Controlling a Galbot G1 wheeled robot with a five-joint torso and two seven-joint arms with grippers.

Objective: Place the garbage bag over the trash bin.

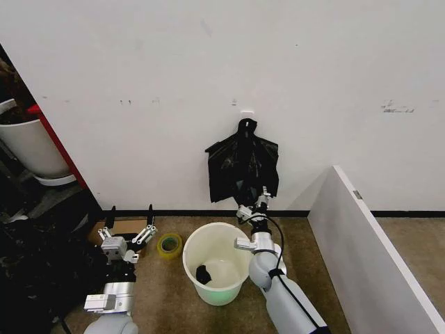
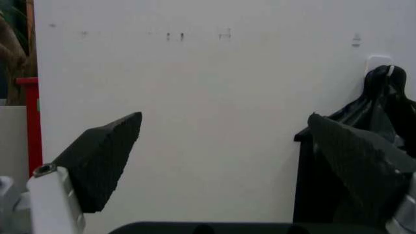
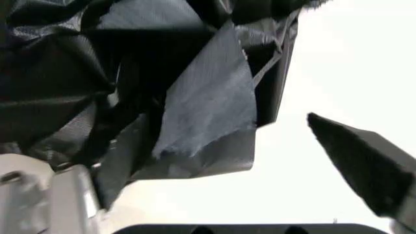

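Nearest us, our left gripper (image 1: 130, 221) hangs low on the left over the brown floor (image 1: 160, 292), its two dark fingers spread wide with nothing between them. Just beyond it lies a roll of yellow-green tape (image 1: 169, 243).

Beside the tape stands the trash bin (image 1: 217, 293), round and cream-white, tapering down to a greenish base, its mouth bare and unlined. A small black scrap (image 1: 203, 274) lies at its bottom.

Our right arm (image 1: 278, 292) rises past the bin's far rim, and our right gripper (image 1: 256, 202) is up at the lower edge of the black bags (image 1: 243, 167). From the wrist its fingers stand apart, one fingertip (image 3: 363, 163) clear against the white wall (image 1: 208, 83), the other side buried in plastic (image 3: 195, 112).

The bags hang farthest off, bunched at a small white hook (image 1: 247, 112) on the wall. They are thin, glossy and crinkled, falling in sharp folds that catch grey light. We cannot tell one single garbage bag apart from the bunch.
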